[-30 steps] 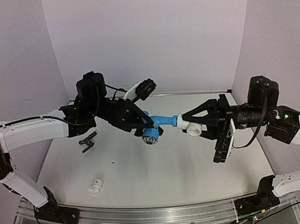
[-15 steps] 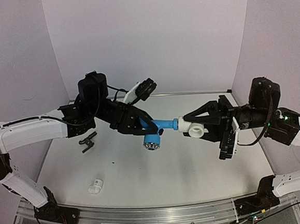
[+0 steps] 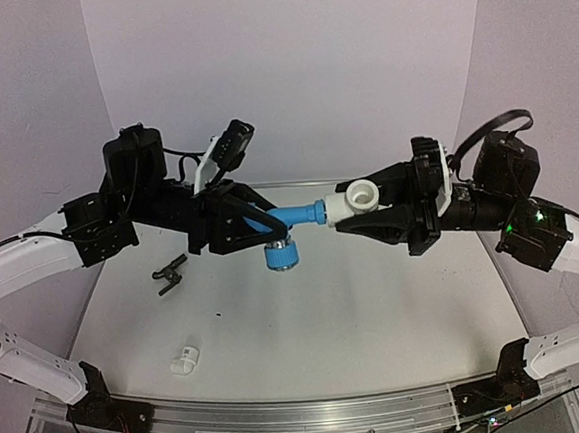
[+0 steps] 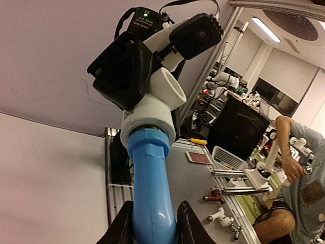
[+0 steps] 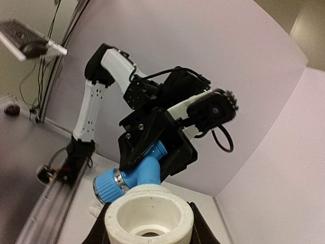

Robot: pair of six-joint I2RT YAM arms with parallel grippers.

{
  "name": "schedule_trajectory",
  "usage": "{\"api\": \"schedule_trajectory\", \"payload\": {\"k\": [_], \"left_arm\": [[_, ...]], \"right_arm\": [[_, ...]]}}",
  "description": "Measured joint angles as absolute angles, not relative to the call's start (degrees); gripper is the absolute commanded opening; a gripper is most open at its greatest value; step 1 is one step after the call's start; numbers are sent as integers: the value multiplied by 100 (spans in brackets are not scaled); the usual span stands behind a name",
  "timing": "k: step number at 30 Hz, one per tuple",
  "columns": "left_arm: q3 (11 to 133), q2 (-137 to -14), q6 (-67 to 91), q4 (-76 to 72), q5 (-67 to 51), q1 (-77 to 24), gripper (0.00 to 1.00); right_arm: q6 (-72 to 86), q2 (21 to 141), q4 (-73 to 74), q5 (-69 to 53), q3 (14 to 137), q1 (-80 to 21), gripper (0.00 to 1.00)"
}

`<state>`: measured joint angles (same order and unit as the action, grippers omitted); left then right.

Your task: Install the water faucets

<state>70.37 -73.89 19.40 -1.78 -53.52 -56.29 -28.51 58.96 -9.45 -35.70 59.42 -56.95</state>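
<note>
The blue water faucet (image 3: 295, 216) hangs in the air above the table, its ribbed knob (image 3: 281, 255) pointing down. Its stem end sits in a white pipe fitting (image 3: 358, 199). My left gripper (image 3: 260, 227) is shut on the faucet's curved body; in the left wrist view the faucet (image 4: 150, 193) runs up between the fingers to the fitting (image 4: 152, 107). My right gripper (image 3: 375, 215) is shut on the fitting. The right wrist view shows the fitting's open mouth (image 5: 149, 216) close up, with the faucet (image 5: 137, 175) and left gripper (image 5: 152, 137) behind it.
A small black part (image 3: 171, 276) lies on the table at the left. A second white fitting (image 3: 184, 359) lies near the front left. Pale walls enclose the table on three sides, and a metal rail (image 3: 285, 417) runs along the front edge.
My left gripper still holds the faucet. Both arms have risen and turned, so the knob now points down and the fitting's open mouth faces up.
</note>
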Motion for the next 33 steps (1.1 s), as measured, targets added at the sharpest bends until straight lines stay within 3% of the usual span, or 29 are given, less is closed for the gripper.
{"api": "schedule_trajectory", "payload": {"k": [9,11,12,16,19,28,33], "left_arm": [[6982,-6770,12,648,-3828,-5942,17],[6958,-6672,-248,764,-3607,-6001,23],[6956,-6628,-397,812,-3503,-6014,27],[6978,-6587,-746,1048,-3234,-6031,78],[7059,-6602,-781,1269,-3120,-6020,99],[7391,-6722,64,1874,-3009,-6005,100],[7413,-6746,1127,1892,-3618,-5669,100]], "right_arm": [[386,6200,-1212,-3500,6047,-5693,0],[727,6259,-1275,-3514,6047,-5695,0],[867,6292,-1315,-3516,6047,-5695,0],[917,6353,-1321,-3468,6049,-5693,0],[436,6353,-1125,-3297,6136,-5693,0],[-2502,5983,-786,-2952,6453,-5693,0],[-5057,5518,-576,-3284,6359,-5693,0]]}}
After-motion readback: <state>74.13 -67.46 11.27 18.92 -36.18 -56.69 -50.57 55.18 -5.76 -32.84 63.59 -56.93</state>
